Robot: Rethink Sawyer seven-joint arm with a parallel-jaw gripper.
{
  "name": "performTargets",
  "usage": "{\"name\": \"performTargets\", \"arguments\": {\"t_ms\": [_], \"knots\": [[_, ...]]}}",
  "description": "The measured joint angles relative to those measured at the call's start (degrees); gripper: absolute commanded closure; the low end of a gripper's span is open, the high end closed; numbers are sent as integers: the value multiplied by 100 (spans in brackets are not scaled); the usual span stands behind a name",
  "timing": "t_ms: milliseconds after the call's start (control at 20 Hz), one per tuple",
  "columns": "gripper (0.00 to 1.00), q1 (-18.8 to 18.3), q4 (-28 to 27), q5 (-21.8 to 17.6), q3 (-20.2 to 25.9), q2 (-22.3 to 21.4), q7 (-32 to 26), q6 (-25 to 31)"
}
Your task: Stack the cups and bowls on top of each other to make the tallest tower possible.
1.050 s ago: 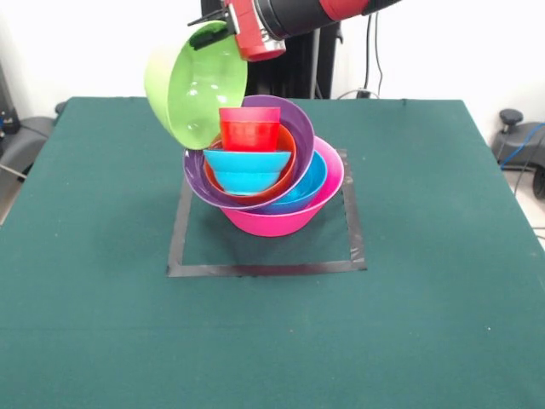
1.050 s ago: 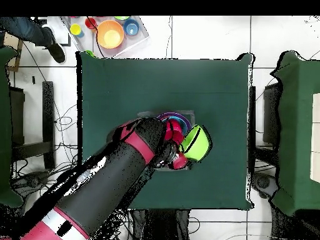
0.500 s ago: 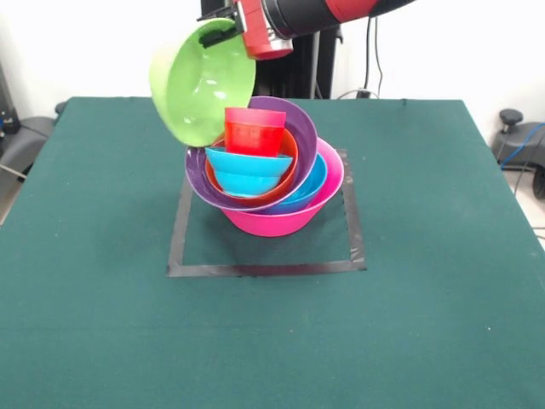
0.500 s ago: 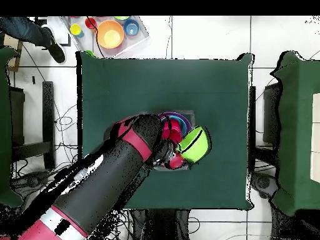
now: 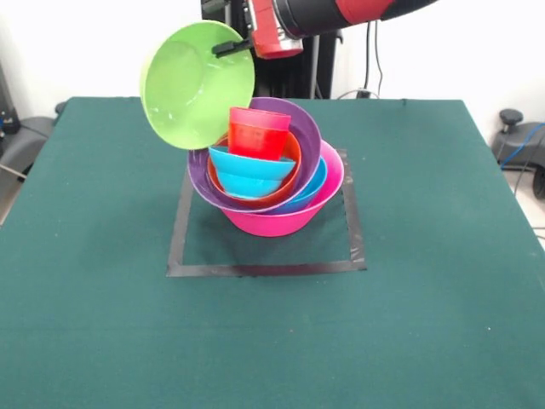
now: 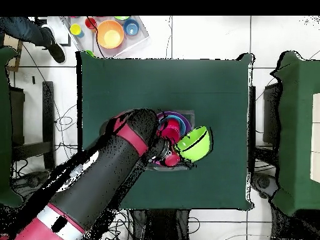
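The green bowl (image 5: 197, 83) hung tilted on edge, open face toward the camera, its rim pinched by the gripper (image 5: 241, 44). It overlapped the tower (image 5: 266, 175) just right, inside the tape square (image 5: 266, 269); a red cup (image 5: 259, 133) topped that.

Lime green bowl (image 5: 196, 83) held tipped on edge beside the tilted tower (image 5: 266, 175), red cup (image 5: 258, 133) topmost

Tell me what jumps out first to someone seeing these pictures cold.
A leaning tower of nested bowls stands inside a taped square at the table's middle, a red cup on top. Beside its top, the gripper holds a big lime green bowl by the rim, tipped on edge.
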Motion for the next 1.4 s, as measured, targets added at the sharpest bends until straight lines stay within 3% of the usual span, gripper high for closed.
{"name": "performTargets", "arguments": {"t_ms": [450, 850, 1400], "knots": [[0, -47, -328, 13, 0, -111, 0, 758], [0, -149, -526, 11, 0, -532, 0, 1436], [0, -392, -831, 66, 143, -696, 0, 1540]]}}
